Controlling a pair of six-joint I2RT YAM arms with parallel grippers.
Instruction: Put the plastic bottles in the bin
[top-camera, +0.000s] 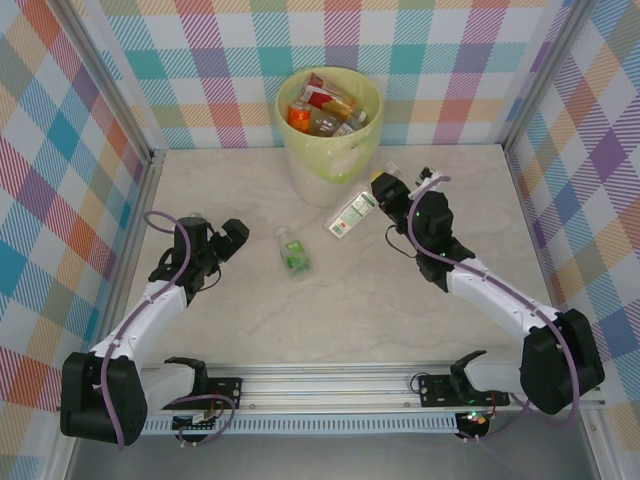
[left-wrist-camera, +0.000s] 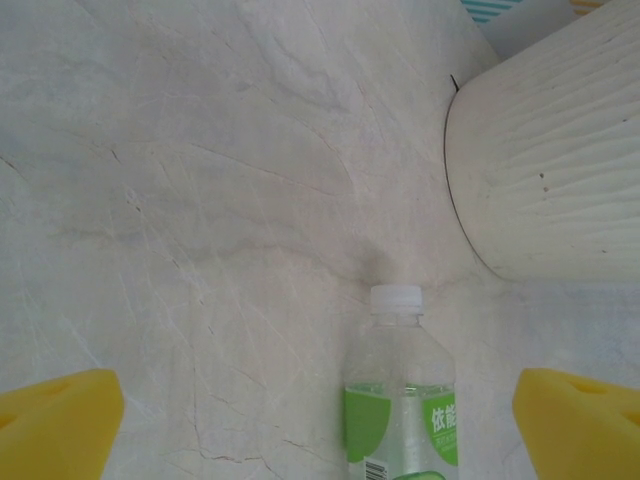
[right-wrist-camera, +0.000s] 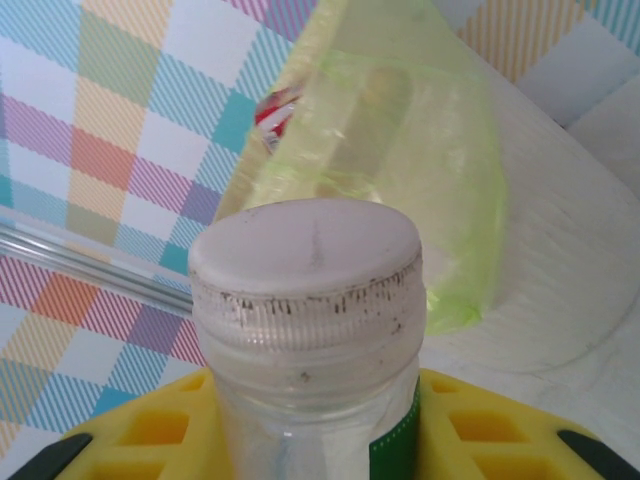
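I see my right gripper (top-camera: 378, 192) closed on a green-labelled bottle (top-camera: 352, 214) just beside the bin (top-camera: 332, 160), which stands at the middle of the worktop's (top-camera: 390, 320) far edge with several bottles (top-camera: 322, 105) inside, while my left gripper (top-camera: 238, 238) is wide open, facing another bottle (top-camera: 294, 252) lying near the centre.

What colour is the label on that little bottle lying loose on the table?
Green label on a clear bottle; clearest in the left wrist view.
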